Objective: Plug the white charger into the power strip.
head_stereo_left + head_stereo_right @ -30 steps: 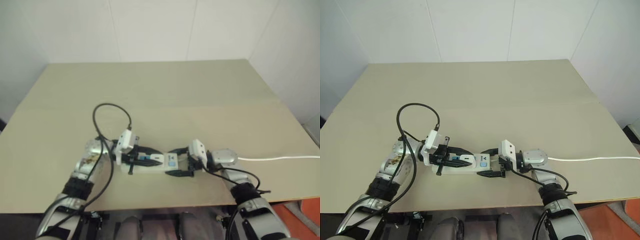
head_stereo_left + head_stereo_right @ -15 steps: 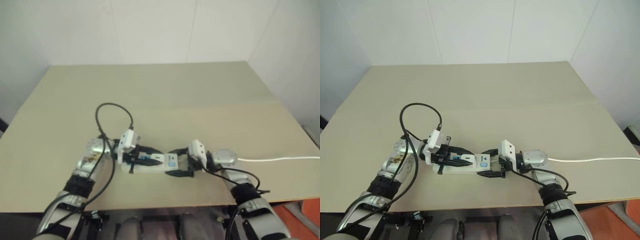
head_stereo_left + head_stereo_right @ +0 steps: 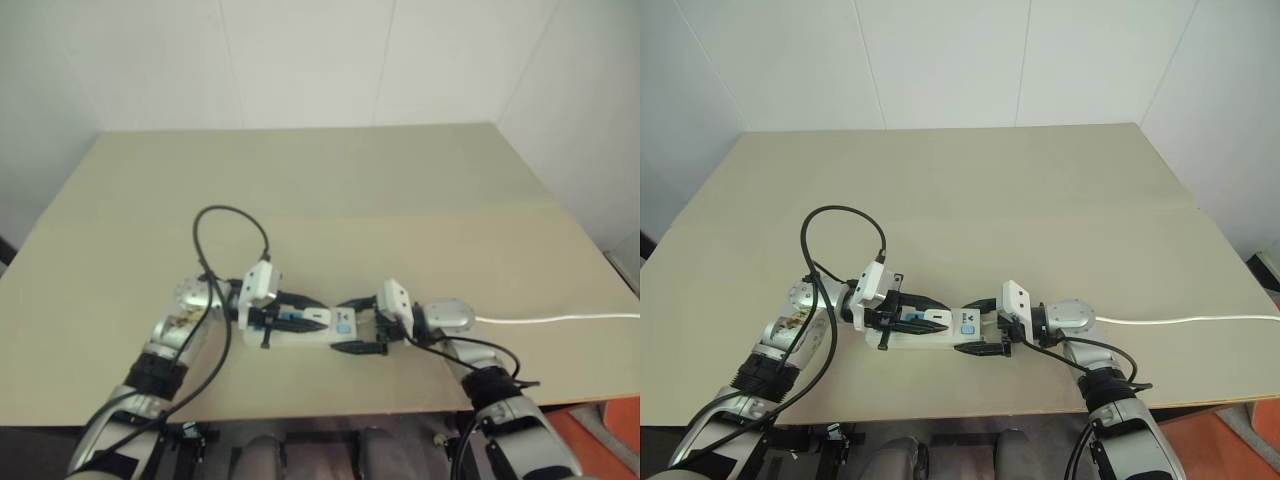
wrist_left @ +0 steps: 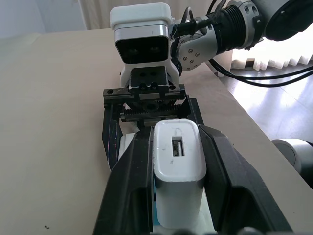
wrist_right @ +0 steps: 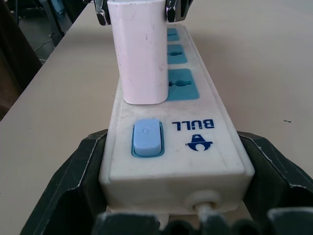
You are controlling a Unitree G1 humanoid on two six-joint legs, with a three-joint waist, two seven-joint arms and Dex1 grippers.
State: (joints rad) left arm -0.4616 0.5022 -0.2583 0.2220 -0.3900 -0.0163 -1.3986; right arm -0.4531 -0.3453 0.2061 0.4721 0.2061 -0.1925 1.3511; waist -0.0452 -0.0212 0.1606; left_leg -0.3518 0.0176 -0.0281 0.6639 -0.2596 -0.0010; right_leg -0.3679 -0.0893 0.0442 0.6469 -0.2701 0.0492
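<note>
Two grippers: both work the lower centre of the left eye view, facing each other along one strip at the near edge of the table (image 3: 400, 200).
Right gripper (image 3: 358, 324): its black fingers flank the switch end of the power strip (image 5: 176, 147), one on each side and pressed to its flanks in the right wrist view, bracing it flat.
Left gripper (image 4: 176, 196): clenched on the white charger (image 4: 177, 171), a finger on either long side, its port face turned up toward the wrist camera.
White charger: standing upright on the strip, just beside the blue switch (image 5: 145, 138), its base down at the first blue socket face (image 5: 182, 88); whether the pins are fully home cannot be told.
Power strip: lying left to right in the lower centre of the head views, its thin white cord (image 3: 560, 317) running off to the right edge.
Farther back: a black cable (image 3: 225, 240) loops up over the tabletop from the left wrist; beyond it, bare table and white wall.
Risk: likely a half-seated plug; a slightly tilted press could jam the pins, or lever the strip's far end up out of the right gripper's hold.
</note>
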